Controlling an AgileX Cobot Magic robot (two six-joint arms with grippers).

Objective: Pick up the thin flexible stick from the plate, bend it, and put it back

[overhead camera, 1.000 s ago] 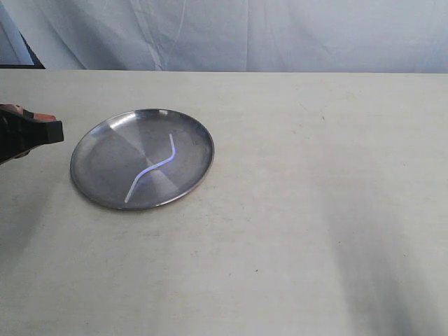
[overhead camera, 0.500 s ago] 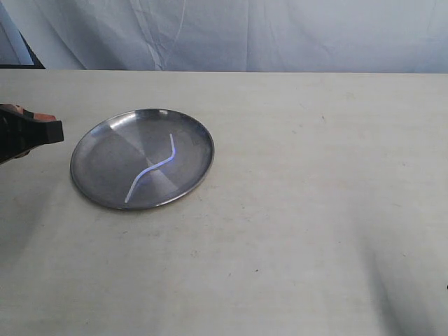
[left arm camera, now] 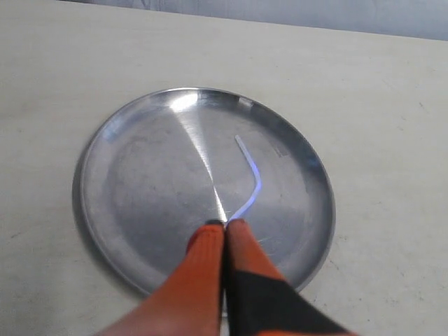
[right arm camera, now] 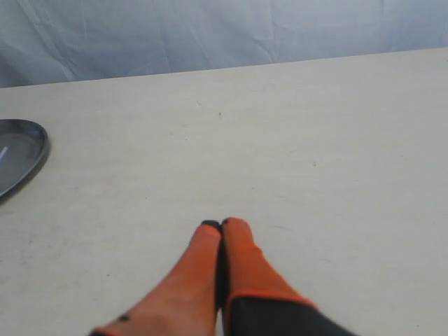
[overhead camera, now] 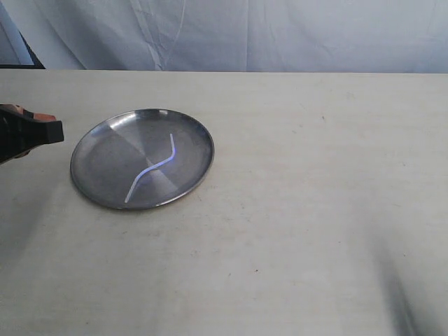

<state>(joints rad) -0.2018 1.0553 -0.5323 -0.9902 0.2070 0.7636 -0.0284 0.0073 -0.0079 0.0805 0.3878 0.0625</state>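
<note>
Now the thin flexible stick [overhead camera: 155,168] lies in the plate [overhead camera: 105,157], left hand [left arm camera: 224,225] and right hand [right arm camera: 221,224] each pressed together.

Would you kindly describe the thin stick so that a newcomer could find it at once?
On the pale table, left of centre in the exterior view, sits a round silver plate. Inside lies the thin stick: bluish-white, S-curved, the plate's only content.
</note>
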